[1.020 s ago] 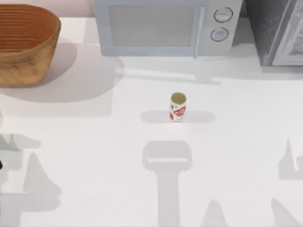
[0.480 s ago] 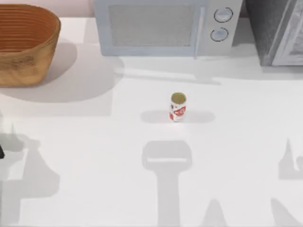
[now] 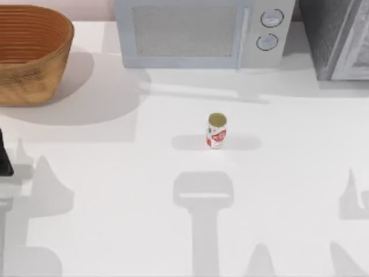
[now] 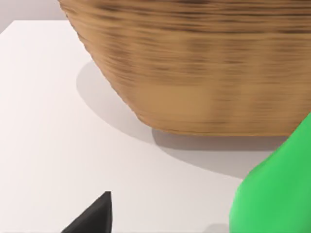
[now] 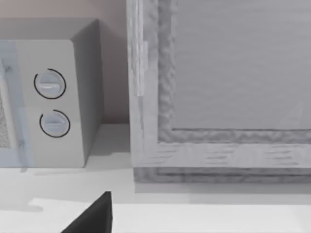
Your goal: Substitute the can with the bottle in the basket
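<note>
With the bottle [image 4: 277, 194] seemingly pinched in the left end effector [image 3: 4, 157] at the counter's left edge, lift it clear of the basket [image 3: 34, 63] rim before lowering.

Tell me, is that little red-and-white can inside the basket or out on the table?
Out. The can stands upright on the white table, near its middle, well apart from the basket at the far left corner.

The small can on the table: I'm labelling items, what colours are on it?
White can with red markings, dull gold top; top view.
</note>
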